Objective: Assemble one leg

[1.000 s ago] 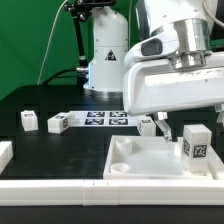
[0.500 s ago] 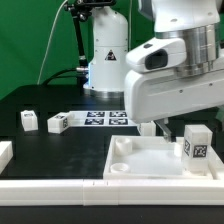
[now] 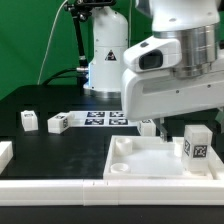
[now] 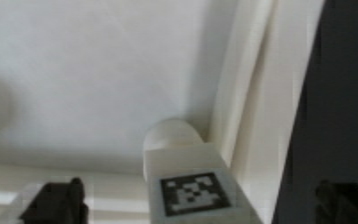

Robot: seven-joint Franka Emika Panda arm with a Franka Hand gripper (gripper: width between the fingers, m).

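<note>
Starting at the exterior view's left, one small white tagged plastic block (image 3: 28,120) and a second block (image 3: 58,123) lie loose on the black tabletop (image 3: 40,150), beside the flat white marker board (image 3: 105,118). The white two-finger gripper (image 4: 202,200) hangs low, jaws spread wide and empty, straddling the small white square-sided leg (image 4: 194,178) by the rim of the large white tray (image 3: 150,172). The leg already stands upright in the tray's corner socket. A green backdrop (image 3: 25,40) hangs behind

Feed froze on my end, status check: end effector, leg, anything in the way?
End effector open. Leg between its fingers, not gripped. Tray rim close alongside.
</note>
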